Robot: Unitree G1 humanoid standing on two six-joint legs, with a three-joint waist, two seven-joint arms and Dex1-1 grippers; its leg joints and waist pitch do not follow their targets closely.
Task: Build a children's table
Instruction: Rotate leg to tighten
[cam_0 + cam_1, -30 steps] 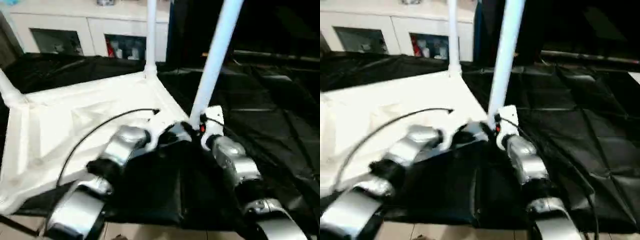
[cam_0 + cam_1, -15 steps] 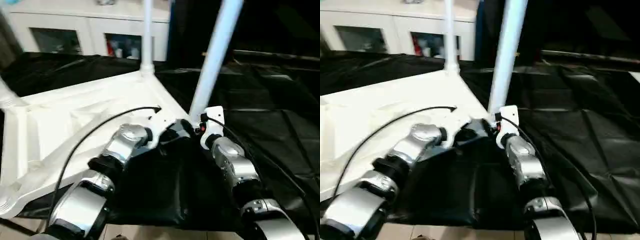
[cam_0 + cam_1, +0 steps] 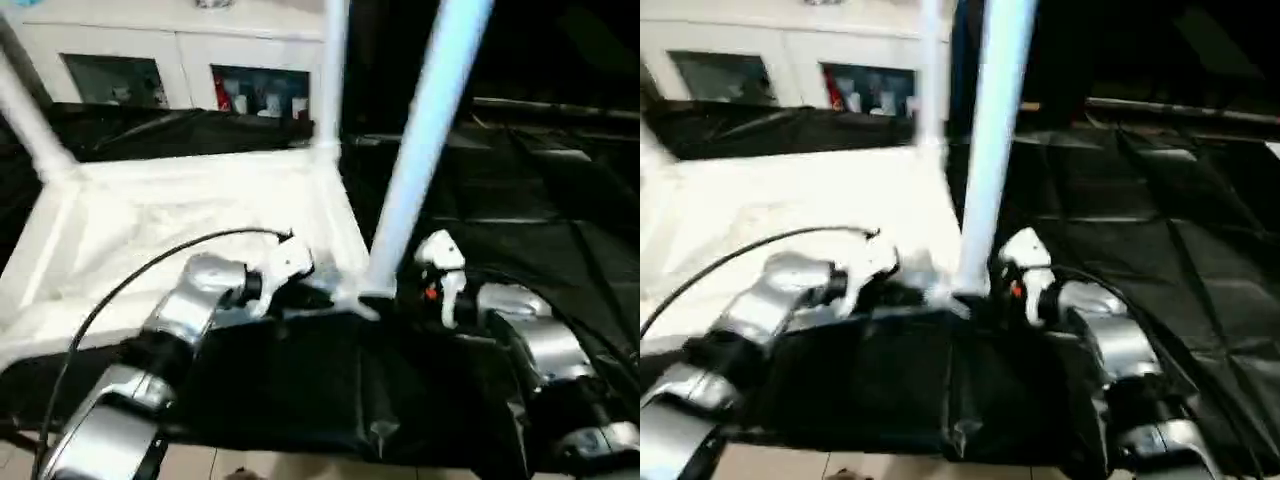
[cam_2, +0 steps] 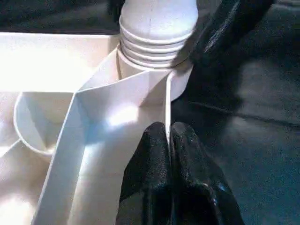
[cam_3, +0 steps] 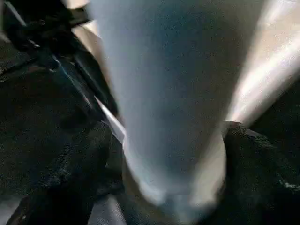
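The white tabletop (image 3: 190, 215) lay upside down on the black-draped table (image 3: 560, 210), its ribbed underside facing up, with legs standing upright from its corner sockets. The nearest leg (image 3: 420, 150) rose from the near corner socket (image 4: 154, 65), between the two silver forearms; another leg (image 3: 333, 70) stood at the far corner and a third (image 3: 30, 120) at the left corner. The left gripper (image 4: 168, 140) was pinched closed on the thin edge wall of the tabletop just beside that near socket. The right gripper (image 5: 173, 154) sat around the base of the nearest leg, one finger (image 5: 84, 159) on each side; whether they pressed on it could not be told. A white cabinet (image 3: 150, 60) stood behind the table.
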